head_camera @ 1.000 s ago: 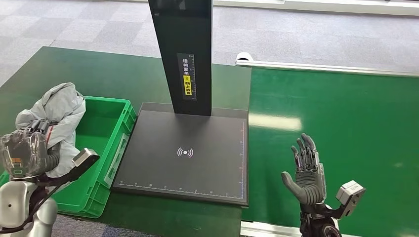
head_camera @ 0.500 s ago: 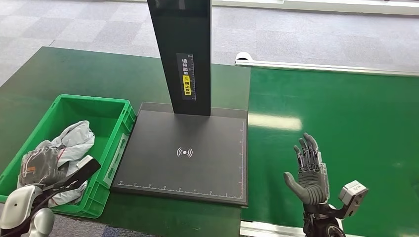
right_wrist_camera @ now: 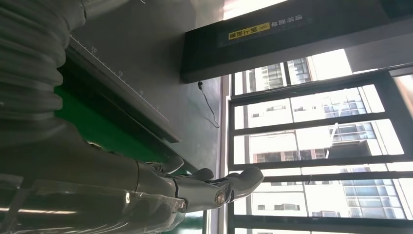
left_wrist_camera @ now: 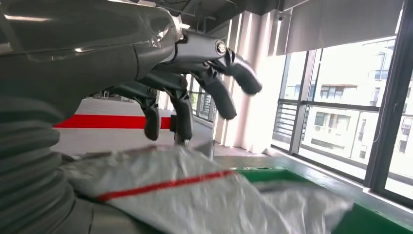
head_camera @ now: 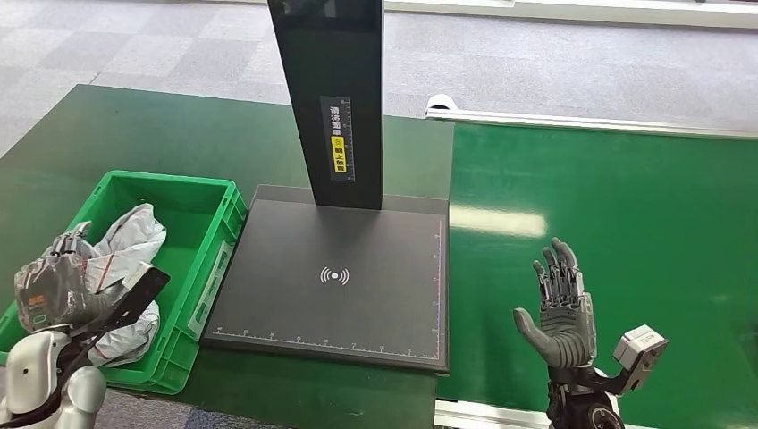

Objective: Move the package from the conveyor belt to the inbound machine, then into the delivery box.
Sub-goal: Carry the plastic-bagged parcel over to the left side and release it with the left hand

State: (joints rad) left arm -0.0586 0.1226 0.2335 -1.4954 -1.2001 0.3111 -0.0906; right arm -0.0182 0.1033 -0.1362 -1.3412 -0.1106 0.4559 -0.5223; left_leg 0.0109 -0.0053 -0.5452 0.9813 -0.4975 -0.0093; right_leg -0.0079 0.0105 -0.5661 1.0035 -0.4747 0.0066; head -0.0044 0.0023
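I am watching the grey package (head_camera: 125,259) lying in the green delivery box (head_camera: 201,223) at near left, my left hand (head_camera: 55,290) hovering over it, fingers spread and holding nothing. My right hand (head_camera: 559,308) is hanging wide open over the conveyor belt (head_camera: 644,206). Lifting carelessly, I am risking snagging loose wrap and dragging it out.

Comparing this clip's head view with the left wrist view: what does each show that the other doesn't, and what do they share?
Head view alone: the dark scanning platform with its upright post, the conveyor belt, and the right hand raised with fingers spread. Left wrist view alone: tall windows and a red floor stripe. Shared: the left hand above the grey package lying in the green box, fingers apart and off it.
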